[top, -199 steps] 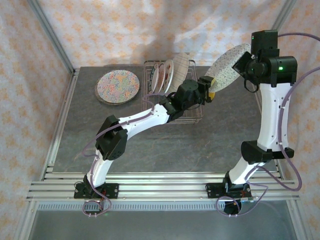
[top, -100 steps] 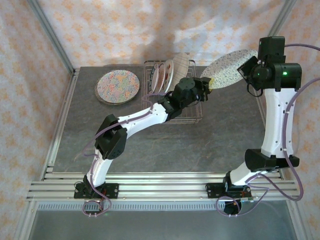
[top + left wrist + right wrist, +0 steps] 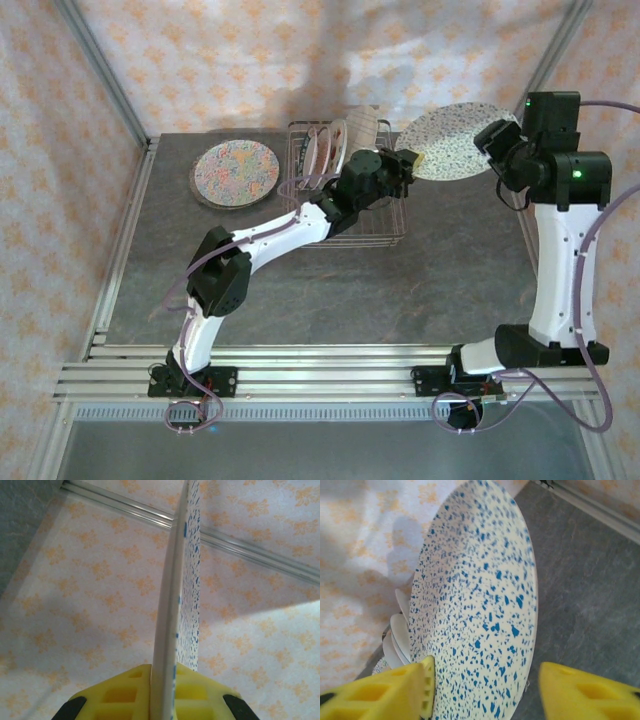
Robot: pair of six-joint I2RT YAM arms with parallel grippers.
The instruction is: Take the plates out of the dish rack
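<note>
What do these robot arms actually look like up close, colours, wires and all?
Both the left arm and right arm have white, rounded shells between chunky black joints. Thin lilac cables loop alongside them. A small green light glows on the right arm. The gripper fingers are yellow plastic with moulded rectangular pockets.

Grey stone-look tabletop (image 3: 400,290). Pale fabric walls (image 3: 200,60), orange floral print, on 3 sides: left, far, right. Aluminium rails (image 3: 330,372) along near edge. Soft shadow on far wall.
</note>
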